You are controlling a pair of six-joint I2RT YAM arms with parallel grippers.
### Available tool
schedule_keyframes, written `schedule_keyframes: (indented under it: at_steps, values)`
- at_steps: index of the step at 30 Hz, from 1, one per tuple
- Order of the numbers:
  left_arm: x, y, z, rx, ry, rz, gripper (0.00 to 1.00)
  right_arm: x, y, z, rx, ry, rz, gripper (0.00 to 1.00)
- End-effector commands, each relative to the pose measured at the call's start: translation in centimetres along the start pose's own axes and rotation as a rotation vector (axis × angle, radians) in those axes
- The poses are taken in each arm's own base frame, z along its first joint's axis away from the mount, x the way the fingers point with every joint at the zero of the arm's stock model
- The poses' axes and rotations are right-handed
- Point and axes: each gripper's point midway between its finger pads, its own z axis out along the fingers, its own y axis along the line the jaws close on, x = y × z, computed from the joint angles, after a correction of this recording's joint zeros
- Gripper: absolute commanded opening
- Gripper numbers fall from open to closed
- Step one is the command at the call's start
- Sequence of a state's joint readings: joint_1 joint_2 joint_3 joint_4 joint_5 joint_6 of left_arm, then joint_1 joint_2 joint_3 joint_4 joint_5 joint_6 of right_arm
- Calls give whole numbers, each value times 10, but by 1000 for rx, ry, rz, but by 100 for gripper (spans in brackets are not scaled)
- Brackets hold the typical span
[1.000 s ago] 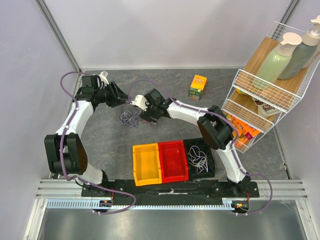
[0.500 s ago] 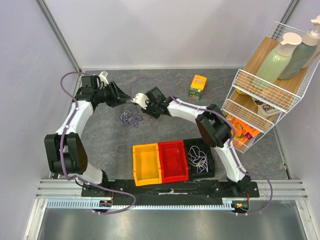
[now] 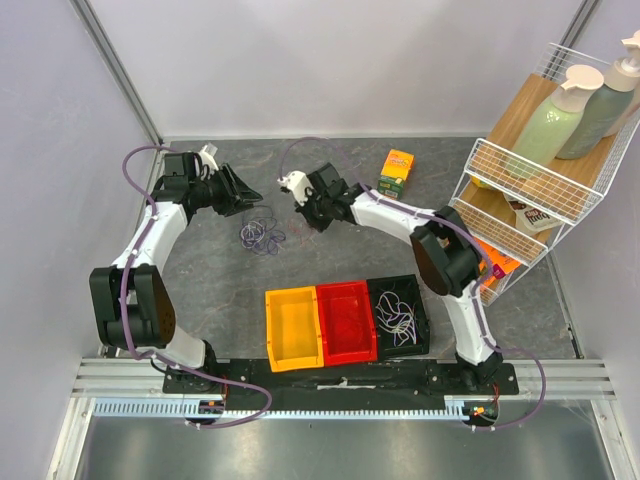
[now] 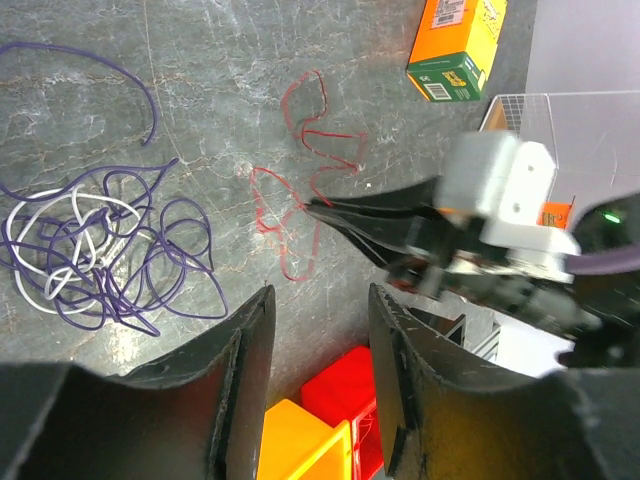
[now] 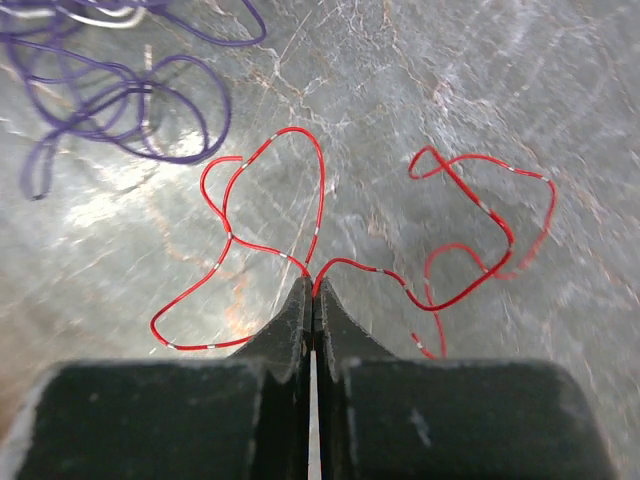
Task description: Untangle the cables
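Note:
A thin red cable [image 5: 480,205] lies in loose loops on the grey table, and my right gripper [image 5: 313,283] is shut on its middle. The left wrist view shows the same red cable [image 4: 300,110] with the right gripper [image 4: 318,207] tip pinching it. A tangle of purple and white cables [image 4: 100,245] lies left of it, apart from the red one; from above the tangle [image 3: 260,235] sits between the arms. My left gripper [image 4: 320,300] hovers open over the table with nothing between its fingers, near the tangle's far left [image 3: 245,195].
An orange carton [image 3: 398,172] stands behind the right arm. Yellow [image 3: 268,330], red [image 3: 346,290] and black [image 3: 425,320] bins line the near edge, the black one holding more cables [image 3: 398,318]. A wire rack [image 3: 530,170] with bottles fills the right side.
My right gripper closed on the red cable. The left arm stayed put.

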State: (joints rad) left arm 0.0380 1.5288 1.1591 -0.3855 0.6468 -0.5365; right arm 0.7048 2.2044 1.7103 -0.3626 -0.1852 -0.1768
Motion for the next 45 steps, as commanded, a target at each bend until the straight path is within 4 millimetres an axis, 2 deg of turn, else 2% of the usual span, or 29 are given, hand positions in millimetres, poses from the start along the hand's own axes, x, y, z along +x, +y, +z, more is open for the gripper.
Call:
schedule_keyframes:
  at_steps: [1, 5, 7, 9, 12, 15, 18, 20, 23, 25, 28, 33, 36, 38, 42, 45]
  values:
    - [-5, -7, -1, 40, -15, -3, 48, -58, 3, -75, 42, -170, 119, 0]
    - [-4, -4, 1, 36, -8, -12, 48, -60, 20, -121, 38, -215, 217, 0]
    - [-5, -4, 1, 35, -8, -13, 48, -57, 38, -148, 20, -222, 240, 0]
    - [-4, -4, 1, 38, -4, -16, 48, -51, 64, -175, -20, -231, 232, 0]
    - [-4, -4, 1, 43, -2, -23, 48, -48, 115, -221, -131, -273, 204, 0]
    - [-4, -6, 1, 52, -3, -21, 48, -32, 152, -255, -242, -293, 236, 0]
    - [-4, -5, 1, 50, -5, -22, 48, 0, 177, -267, -338, -265, 298, 0]
    - [-5, -5, 1, 51, -6, -21, 48, 16, 187, -273, -373, -263, 330, 0]
    - [-3, -4, 2, 50, -1, -25, 48, 38, 210, -267, -500, -251, 379, 0]
    - [-3, -2, 3, 45, -2, -27, 48, 52, 219, -256, -540, -213, 401, 0]
    - [-2, 1, 5, 37, 3, -32, 48, 71, 209, -237, -460, -157, 411, 0]
    - [-2, 2, 6, 34, 7, -33, 48, 90, 207, -223, -437, -76, 360, 0]
    - [-2, 2, 6, 34, 6, -31, 48, 117, 173, -211, -203, 42, 319, 0]
    - [-3, 1, 4, 36, 4, -30, 48, 130, 159, -207, -107, 108, 289, 0]
    - [-2, 2, 5, 35, 6, -33, 48, 130, 171, -198, -89, 138, 245, 0]
    - [-2, 2, 6, 37, 9, -33, 48, 129, 166, -195, 8, 156, 223, 1]
